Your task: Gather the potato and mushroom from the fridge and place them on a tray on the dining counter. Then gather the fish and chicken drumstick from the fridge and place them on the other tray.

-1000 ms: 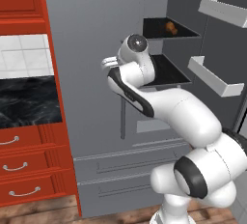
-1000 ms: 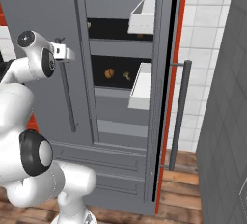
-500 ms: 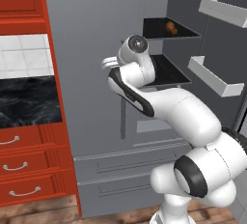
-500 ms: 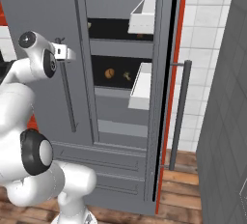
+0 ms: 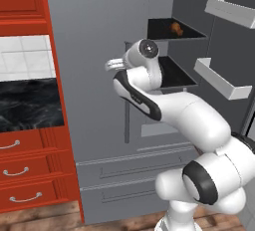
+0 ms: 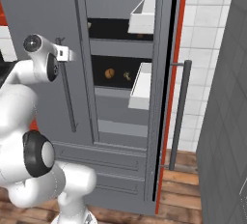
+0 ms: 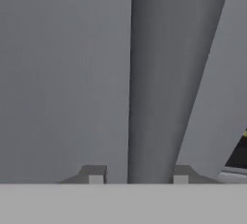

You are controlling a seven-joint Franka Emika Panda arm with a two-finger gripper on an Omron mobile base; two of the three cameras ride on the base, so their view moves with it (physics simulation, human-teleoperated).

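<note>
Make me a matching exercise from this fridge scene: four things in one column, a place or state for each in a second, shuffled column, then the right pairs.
Things:
1. gripper
2. right fridge door
3. left fridge door
4. two wide drawers

Places or states:
A. swung open, white bins on its inner side
B. closed, below the doors
C. closed, with a long bar handle
D. fingers either side of the left door's bar handle

Pairs: 1-D, 2-A, 3-C, 4-B
</note>
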